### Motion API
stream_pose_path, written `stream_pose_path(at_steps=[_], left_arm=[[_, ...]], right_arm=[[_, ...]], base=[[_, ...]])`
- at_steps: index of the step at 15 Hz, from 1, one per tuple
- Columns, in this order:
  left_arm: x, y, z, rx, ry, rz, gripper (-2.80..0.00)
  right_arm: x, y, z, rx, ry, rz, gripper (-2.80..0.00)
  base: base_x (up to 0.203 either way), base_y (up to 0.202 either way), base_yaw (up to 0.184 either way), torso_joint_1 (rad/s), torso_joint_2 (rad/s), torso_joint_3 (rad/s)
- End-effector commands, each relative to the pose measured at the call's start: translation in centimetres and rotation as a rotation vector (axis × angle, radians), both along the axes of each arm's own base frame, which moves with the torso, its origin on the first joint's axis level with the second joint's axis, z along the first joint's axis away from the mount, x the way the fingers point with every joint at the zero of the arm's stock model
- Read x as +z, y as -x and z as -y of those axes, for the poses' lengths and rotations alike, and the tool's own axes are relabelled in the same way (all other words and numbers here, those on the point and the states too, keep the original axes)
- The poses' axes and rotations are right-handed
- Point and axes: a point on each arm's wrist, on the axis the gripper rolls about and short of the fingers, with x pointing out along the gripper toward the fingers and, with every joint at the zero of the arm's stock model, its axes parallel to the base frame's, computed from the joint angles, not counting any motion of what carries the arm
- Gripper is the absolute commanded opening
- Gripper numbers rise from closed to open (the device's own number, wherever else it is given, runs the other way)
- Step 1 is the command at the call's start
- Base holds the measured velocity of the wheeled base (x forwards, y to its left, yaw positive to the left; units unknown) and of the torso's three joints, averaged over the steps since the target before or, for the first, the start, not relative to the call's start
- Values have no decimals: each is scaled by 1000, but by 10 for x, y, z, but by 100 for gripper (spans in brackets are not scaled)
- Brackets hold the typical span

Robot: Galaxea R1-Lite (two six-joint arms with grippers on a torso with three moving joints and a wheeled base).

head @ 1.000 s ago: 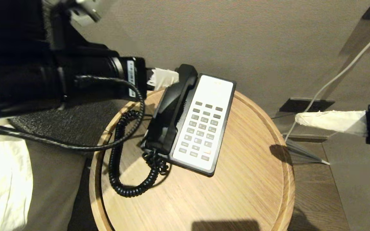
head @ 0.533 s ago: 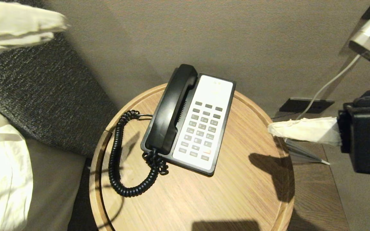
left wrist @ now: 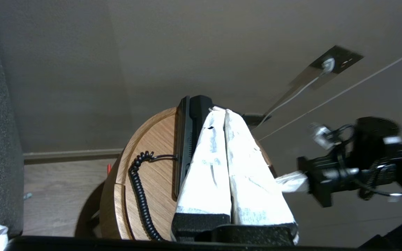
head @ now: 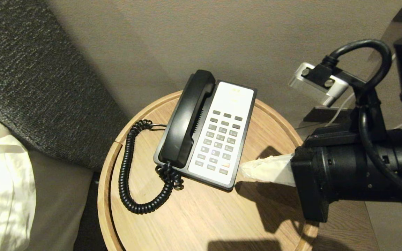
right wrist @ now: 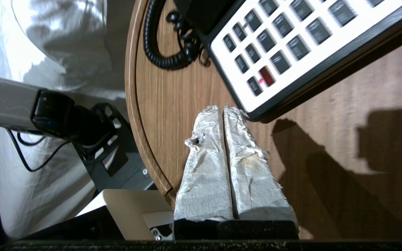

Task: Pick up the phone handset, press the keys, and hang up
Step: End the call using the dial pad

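The black phone handset (head: pixel 183 129) lies in its cradle on the left side of the desk phone, with nothing gripping it. Its coiled cord (head: pixel 127 174) loops over the round wooden table (head: pixel 204 216). The grey keys (head: pixel 220 139), one of them a red key (right wrist: pixel 266 76), cover the lower part of the white faceplate. My right gripper (head: pixel 244 170) (right wrist: pixel 222 108) is shut and empty, its white-wrapped tips just beside the phone's near right corner and low over the table. My left gripper (left wrist: pixel 219 111) is shut and empty, held well above and to the left of the phone, outside the head view.
A dark grey upholstered panel (head: pixel 30 87) and white bedding (head: pixel 2 191) lie left of the table. A beige wall rises behind it. A black wall plate (head: pixel 321 114) sits low on the right, partly behind my right arm. The table has a raised rim (head: pixel 106 195).
My left arm has pulled away from the handset's far end, going up and left out of the head view. My right arm has swung in from the right to the phone's near corner.
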Motion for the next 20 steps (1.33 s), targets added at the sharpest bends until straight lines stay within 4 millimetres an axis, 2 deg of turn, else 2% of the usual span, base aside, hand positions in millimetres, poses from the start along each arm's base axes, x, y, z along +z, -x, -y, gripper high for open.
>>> stream_pose_path(at_steps=[1, 7, 20], left_arm=[[-1, 8, -7, -1, 23, 14, -280], [0, 10, -9, -3, 36, 11, -280], [0, 15, -14, -5, 47, 23, -280]], right_arm=[[-9, -2, -11, 16, 29, -25, -280], [-23, -10, -20, -10, 75, -38, -280], [-32, -25, -32, -70, 103, -28, -280]], base=[[0, 0, 0, 0, 0, 0], [0, 0, 0, 0, 0, 0], [0, 0, 0, 0, 0, 0]])
